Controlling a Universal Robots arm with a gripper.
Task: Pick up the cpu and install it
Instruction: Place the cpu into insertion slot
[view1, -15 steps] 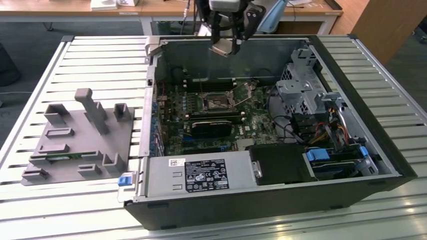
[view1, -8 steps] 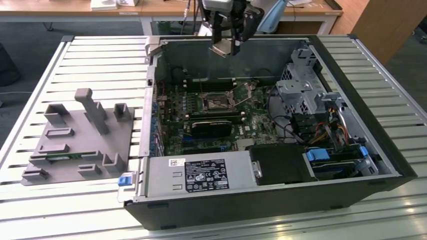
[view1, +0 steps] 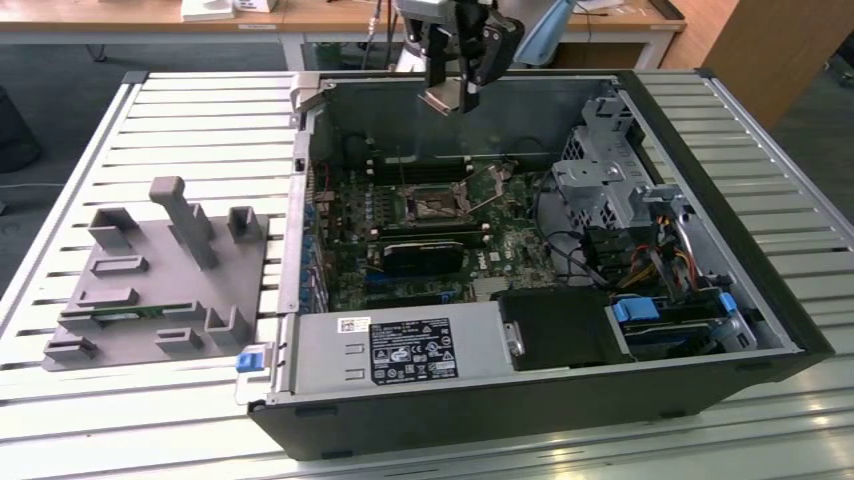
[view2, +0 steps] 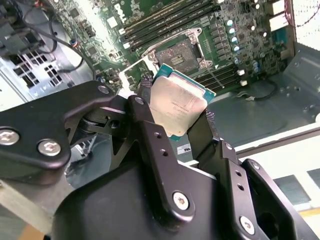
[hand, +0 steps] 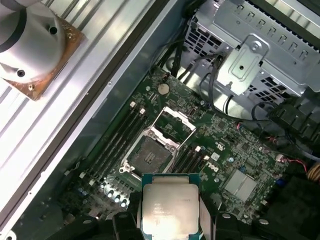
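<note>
My gripper (view1: 451, 92) is shut on the cpu (view1: 446, 98), a flat square chip with a silver-grey top, and holds it in the air above the inside of the open computer case (view1: 721, 250). In both wrist views the cpu (view2: 177, 104) (hand: 169, 206) sits clamped between the black fingers (view2: 145, 117), its metal top facing the cameras. The empty square socket (view1: 434, 206) (view2: 176, 51) (hand: 149, 155) lies below on the green motherboard (view1: 507, 235), with its metal load frame (hand: 176, 121) swung open. The chip hangs well above the socket, apart from it.
Memory slots (hand: 117, 137) flank the socket. A black heatsink block (view1: 424, 256) sits in front of it. A metal drive cage (view1: 601, 180) and cables fill the exterior view's right of the case, a power supply (view1: 400, 350) its front. A grey holder fixture (view1: 154, 280) stands on the slatted table.
</note>
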